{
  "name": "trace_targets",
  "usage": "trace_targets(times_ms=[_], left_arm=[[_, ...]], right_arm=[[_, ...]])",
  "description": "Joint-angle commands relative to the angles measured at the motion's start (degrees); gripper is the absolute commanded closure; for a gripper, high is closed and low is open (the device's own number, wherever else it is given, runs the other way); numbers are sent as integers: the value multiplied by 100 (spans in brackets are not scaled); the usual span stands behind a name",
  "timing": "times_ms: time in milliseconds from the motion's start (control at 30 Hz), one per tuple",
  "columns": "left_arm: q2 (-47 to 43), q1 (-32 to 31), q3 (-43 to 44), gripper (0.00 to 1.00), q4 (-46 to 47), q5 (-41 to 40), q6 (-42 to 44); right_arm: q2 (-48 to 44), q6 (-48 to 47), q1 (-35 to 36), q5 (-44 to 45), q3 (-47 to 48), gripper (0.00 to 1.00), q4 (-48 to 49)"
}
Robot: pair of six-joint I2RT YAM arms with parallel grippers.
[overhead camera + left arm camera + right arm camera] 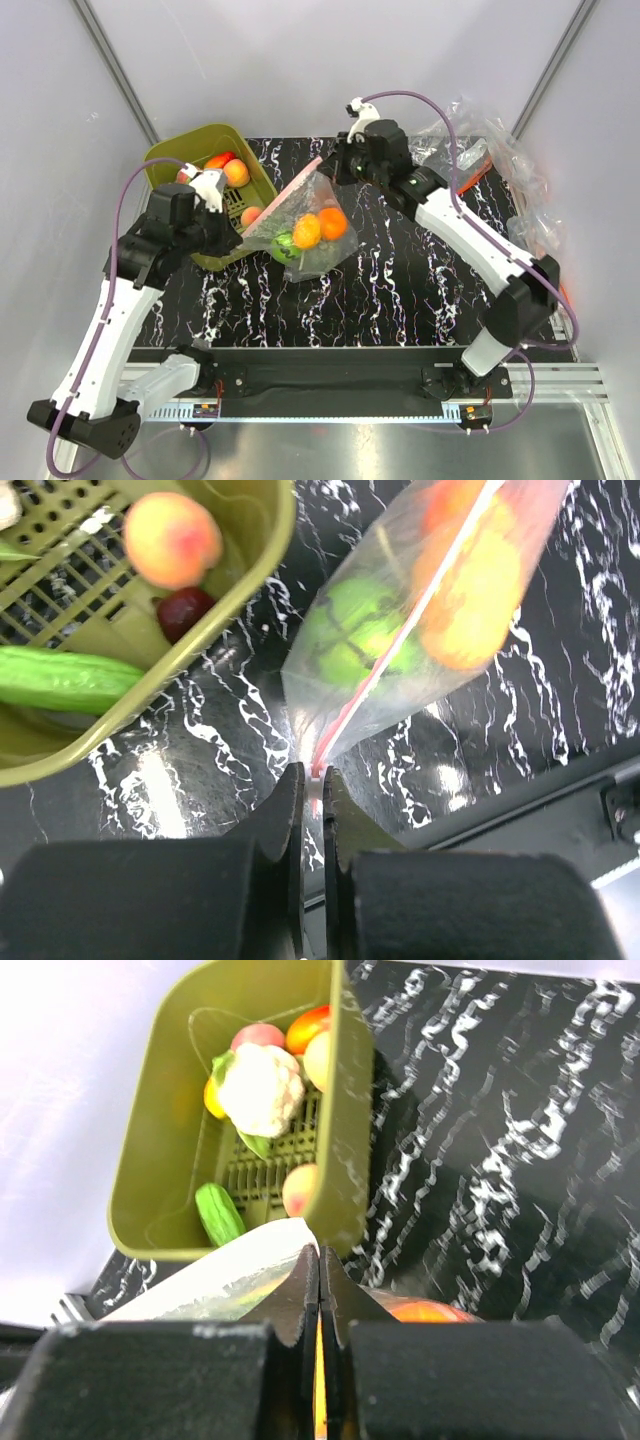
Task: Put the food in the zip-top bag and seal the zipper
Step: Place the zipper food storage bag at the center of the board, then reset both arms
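Above the black marbled table [400, 280], the clear dotted zip-top bag [305, 235] hangs with two oranges [332, 222] and a green watermelon [285, 247] inside. The left gripper [313, 773] and right gripper [320, 1252] each pinch its pink-red zipper strip [400, 638]. White cauliflower [262, 1085] sits in the olive-green tub [345, 1110]; sealing looks unfinished.

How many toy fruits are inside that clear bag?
3: one orange in the middle, another orange to its right, a green watermelon to its lower left. Others may be hidden.
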Motion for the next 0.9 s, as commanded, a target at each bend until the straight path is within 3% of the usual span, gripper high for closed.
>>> trace_targets(times_ms=[0,133,167,200,233,267,300,333,600,867], left_arm=[[-264,222,13,100,-44,-112,-209],[-325,468,-31,100,70,-358,-306],[-325,590,-40,96,140,-359,-324],[-317,644,-58,79,158,-385,-359],[-299,679,-75,67,185,-394,-368],[-264,731,-84,26,228,-428,-377],[-264,758,-75,12,237,-481,-438],[-281,758,-67,2,255,-542,-438],[-1098,750,496,1,290,-799,-254],[-2310,758,-408,1,808,817,-262]], right_arm=[[402,100,-143,-121,628,100,626],[843,39,-143,-209,1268,91,521],[931,30,-143,-200,1393,75,398],[1053,21,-143,-157,1516,39,319],[1089,21,-143,-139,1691,25,257],[1107,12,-143,-78,1762,18,74],[1081,12,-143,19,1798,10,2],[1002,-49,-143,46,1737,9,-33],[-848,-383,-151,634,631,0,-472],[-3338,-331,-143,968,-1715,0,-710]])
